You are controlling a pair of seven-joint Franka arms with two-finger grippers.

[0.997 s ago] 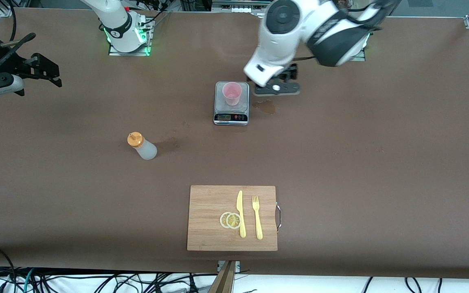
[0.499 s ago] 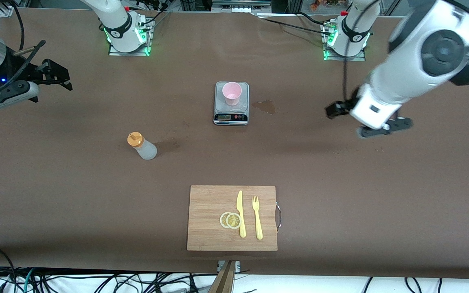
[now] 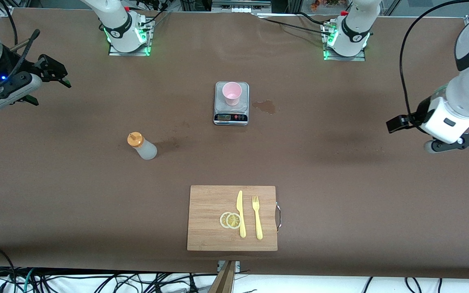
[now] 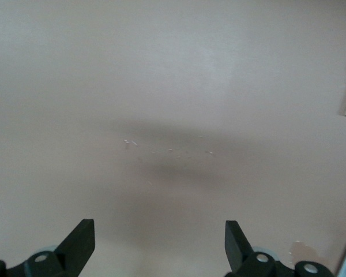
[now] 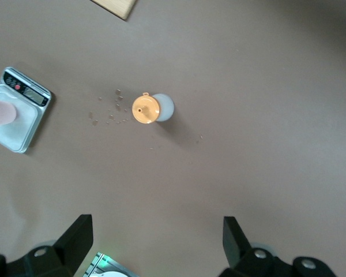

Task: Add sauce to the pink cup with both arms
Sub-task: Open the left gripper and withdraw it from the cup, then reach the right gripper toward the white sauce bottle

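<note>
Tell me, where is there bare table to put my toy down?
There is bare brown table between the wooden cutting board and the silver kitchen scale, and more toward the left arm's end. The board is crowded with a yellow knife, yellow fork and lemon slices.

Sauce bottle upright on brown table, pink cup on scale, possibly crumbs between, right gripper spread wide.
</note>
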